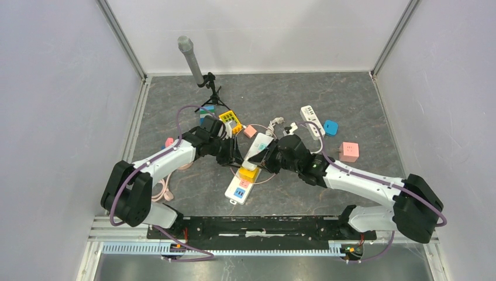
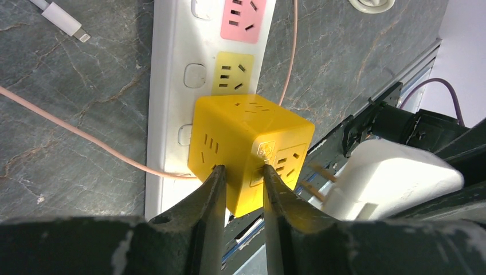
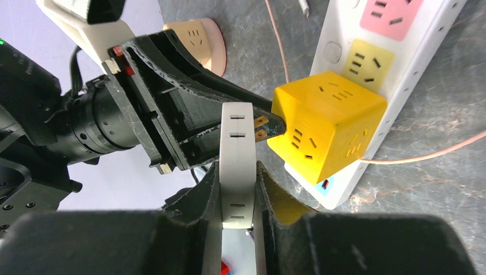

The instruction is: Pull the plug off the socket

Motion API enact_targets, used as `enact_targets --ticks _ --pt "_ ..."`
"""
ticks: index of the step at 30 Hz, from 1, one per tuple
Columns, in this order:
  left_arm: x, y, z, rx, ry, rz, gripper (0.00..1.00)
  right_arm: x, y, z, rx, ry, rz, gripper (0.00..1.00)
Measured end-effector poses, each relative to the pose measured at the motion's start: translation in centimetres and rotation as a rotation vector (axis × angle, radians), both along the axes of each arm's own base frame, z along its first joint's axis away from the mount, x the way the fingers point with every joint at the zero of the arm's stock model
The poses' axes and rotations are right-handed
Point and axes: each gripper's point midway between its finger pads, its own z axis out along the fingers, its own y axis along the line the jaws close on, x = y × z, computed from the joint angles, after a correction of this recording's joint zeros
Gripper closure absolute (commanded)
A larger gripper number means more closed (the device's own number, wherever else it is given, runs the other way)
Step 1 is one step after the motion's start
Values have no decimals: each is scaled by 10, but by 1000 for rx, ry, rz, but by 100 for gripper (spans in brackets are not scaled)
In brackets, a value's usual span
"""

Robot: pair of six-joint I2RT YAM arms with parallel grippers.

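Observation:
A yellow cube socket (image 2: 246, 137) sits plugged into a white power strip (image 2: 172, 86) on the dark table. My left gripper (image 2: 243, 177) is shut on the cube's near lower corner. My right gripper (image 3: 236, 177) is shut on a flat white plug (image 3: 236, 154). The plug's two brass prongs (image 2: 312, 177) are bare and clear of the cube's side face, a short gap away. In the top view both grippers meet at the table's middle over the cube (image 1: 248, 173) and the strip (image 1: 238, 192), with the white plug (image 1: 257, 149) held tilted.
A thin pink cable (image 2: 86, 137) runs over the strip. A microphone on a small tripod (image 1: 190, 55) stands at the back. A second white strip (image 1: 312, 120), a blue piece (image 1: 330, 127), a pink cube (image 1: 349, 151) and a yellow adapter (image 1: 231, 121) lie behind.

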Motion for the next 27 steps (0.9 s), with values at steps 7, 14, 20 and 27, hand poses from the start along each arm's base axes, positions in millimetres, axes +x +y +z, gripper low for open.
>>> enact_targets --ticks 7,14,20,27 --pt "1 0 3 6 1 2 68 19 -36 17 -84 -113 -77 100" --pt "9 -1 21 18 -24 1 47 52 -109 25 -266 -213 -194 100" --pt "32 -13 64 -30 -131 -12 28 68 -189 4 -488 -181 -282 100" --pt "38 -12 79 -26 -181 -7 12 62 -258 -21 -678 -87 -295 99"
